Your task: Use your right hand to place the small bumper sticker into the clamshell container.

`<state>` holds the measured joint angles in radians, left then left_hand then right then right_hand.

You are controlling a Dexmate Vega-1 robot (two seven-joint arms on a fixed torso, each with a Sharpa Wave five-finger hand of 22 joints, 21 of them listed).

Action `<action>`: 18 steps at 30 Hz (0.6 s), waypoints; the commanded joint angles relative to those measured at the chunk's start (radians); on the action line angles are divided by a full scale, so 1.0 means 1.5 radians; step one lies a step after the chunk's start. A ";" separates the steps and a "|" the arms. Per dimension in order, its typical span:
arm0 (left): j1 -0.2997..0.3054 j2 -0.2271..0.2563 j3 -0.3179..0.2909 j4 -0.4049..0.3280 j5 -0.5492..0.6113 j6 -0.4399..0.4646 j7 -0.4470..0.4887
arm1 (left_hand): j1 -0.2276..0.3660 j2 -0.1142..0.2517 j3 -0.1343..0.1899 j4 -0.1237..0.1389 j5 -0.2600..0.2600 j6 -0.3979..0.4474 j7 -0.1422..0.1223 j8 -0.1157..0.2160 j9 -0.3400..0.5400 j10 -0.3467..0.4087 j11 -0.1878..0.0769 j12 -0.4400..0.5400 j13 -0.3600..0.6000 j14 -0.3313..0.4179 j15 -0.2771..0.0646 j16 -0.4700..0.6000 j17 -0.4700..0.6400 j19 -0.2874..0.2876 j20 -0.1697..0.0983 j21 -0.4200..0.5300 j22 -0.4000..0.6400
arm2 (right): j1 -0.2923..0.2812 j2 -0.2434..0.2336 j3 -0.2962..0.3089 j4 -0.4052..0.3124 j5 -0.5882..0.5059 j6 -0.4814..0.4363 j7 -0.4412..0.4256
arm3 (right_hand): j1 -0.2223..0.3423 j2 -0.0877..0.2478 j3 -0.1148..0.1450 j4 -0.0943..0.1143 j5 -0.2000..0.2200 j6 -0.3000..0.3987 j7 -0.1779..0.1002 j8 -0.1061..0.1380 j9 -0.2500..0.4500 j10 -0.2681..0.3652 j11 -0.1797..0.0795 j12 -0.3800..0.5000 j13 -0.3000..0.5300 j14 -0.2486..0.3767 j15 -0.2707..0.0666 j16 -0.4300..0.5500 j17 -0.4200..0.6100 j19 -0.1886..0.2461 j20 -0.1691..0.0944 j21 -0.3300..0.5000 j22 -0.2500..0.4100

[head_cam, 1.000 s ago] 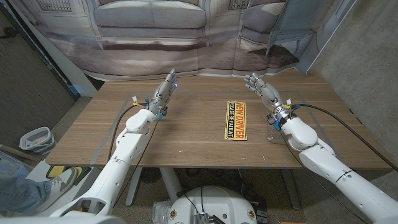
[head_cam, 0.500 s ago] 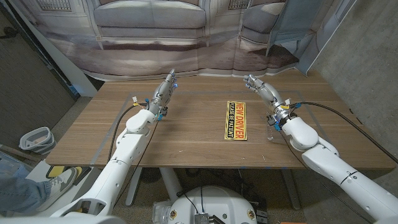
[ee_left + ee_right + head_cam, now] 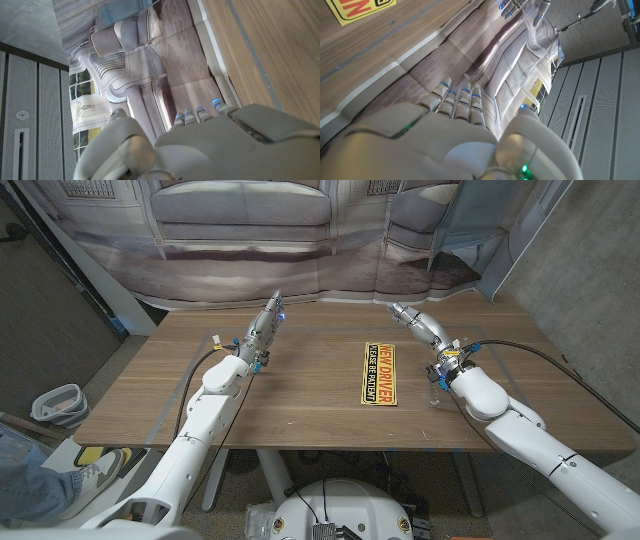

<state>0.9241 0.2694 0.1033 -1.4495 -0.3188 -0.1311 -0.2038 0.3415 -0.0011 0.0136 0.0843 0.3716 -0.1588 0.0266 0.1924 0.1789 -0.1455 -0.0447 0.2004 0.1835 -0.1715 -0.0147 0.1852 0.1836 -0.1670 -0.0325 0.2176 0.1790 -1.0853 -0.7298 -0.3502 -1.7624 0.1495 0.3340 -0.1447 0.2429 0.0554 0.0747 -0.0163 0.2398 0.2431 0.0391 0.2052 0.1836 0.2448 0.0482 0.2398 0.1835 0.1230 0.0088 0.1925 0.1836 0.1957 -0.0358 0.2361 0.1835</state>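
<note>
The wooden worktop [image 3: 300, 395] carries the small bumper sticker [image 3: 380, 374] lying flat at its middle, apart from both hands. The right hand [image 3: 418, 326] and left hand [image 3: 264, 325] hold nothing, fingers extended; their palms are hidden.

You've got a wooden table [image 3: 300, 395], a printed sofa backdrop [image 3: 250, 225] behind it, and a grey bin [image 3: 58, 403] on the floor to the left.
</note>
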 commanded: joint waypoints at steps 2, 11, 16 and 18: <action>-0.004 0.002 -0.001 0.004 -0.001 -0.002 -0.003 | 0.006 0.002 -0.004 0.000 0.000 0.003 0.000 0.004 0.004 0.002 0.000 0.002 0.001 -0.001 0.005 0.004 0.001 -0.018 -0.041 -0.004 0.003 | 0.004 -0.010 -0.010 -0.023 -0.052 -0.029 -0.013 | 0.008 0.000 0.001 -0.005 -0.004 0.001 -0.005 -0.002 0.004 0.000 -0.003 -0.003 0.003 0.003 -0.004 -0.001 0.003 0.006 -0.020 -0.003 0.002; -0.002 0.001 -0.001 0.001 0.001 -0.001 0.000 | 0.006 0.003 -0.005 0.000 -0.001 0.003 0.000 0.004 0.004 0.003 -0.001 0.002 0.001 0.000 0.006 0.005 0.002 -0.017 -0.040 -0.004 0.003 | 0.004 -0.018 -0.015 -0.042 -0.087 -0.048 -0.021 | 0.010 0.001 0.002 -0.006 -0.004 0.001 -0.006 -0.002 0.004 -0.001 -0.005 -0.003 0.003 0.003 -0.004 -0.001 0.003 0.006 -0.020 -0.004 0.002; 0.001 0.001 -0.001 -0.003 0.000 -0.001 0.001 | 0.007 0.003 -0.005 0.000 -0.001 0.004 0.000 0.004 0.004 0.002 0.000 0.002 0.001 0.000 0.004 0.005 0.002 -0.017 -0.040 -0.004 0.003 | 0.003 -0.023 -0.016 -0.048 -0.102 -0.053 -0.024 | 0.012 0.001 0.003 -0.008 -0.004 0.001 -0.006 -0.002 0.004 0.000 -0.005 -0.004 0.003 0.003 -0.005 -0.002 0.003 0.006 -0.020 -0.004 0.002; 0.003 0.000 -0.001 -0.006 0.001 0.002 0.004 | 0.007 0.003 -0.006 0.000 -0.001 0.004 0.000 0.004 0.004 0.003 -0.001 0.002 0.001 0.001 0.005 0.005 0.002 -0.017 -0.040 -0.004 0.003 | 0.002 -0.025 -0.016 -0.052 -0.110 -0.056 -0.026 | 0.013 0.001 0.003 -0.008 -0.004 0.000 -0.006 -0.002 0.004 0.000 -0.006 -0.004 0.003 0.002 -0.005 -0.002 0.003 0.006 -0.020 -0.005 0.002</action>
<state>0.9200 0.2697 0.1021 -1.4457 -0.3204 -0.1330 -0.2057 0.3415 -0.0011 0.0106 0.0809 0.3716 -0.1589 0.0266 0.1924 0.1789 -0.1455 -0.0447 0.2004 0.1835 -0.1678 -0.0112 0.1852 0.1836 -0.1670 -0.0325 0.2176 0.1789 -1.0801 -0.7525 -0.3685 -1.8131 0.0426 0.2768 -0.1701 0.2511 0.0580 0.0747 -0.0247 0.2398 0.2393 0.0355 0.2052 0.1887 0.2410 0.0444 0.2398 0.1835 0.1231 0.0089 0.1925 0.1837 0.1957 -0.0358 0.2341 0.1835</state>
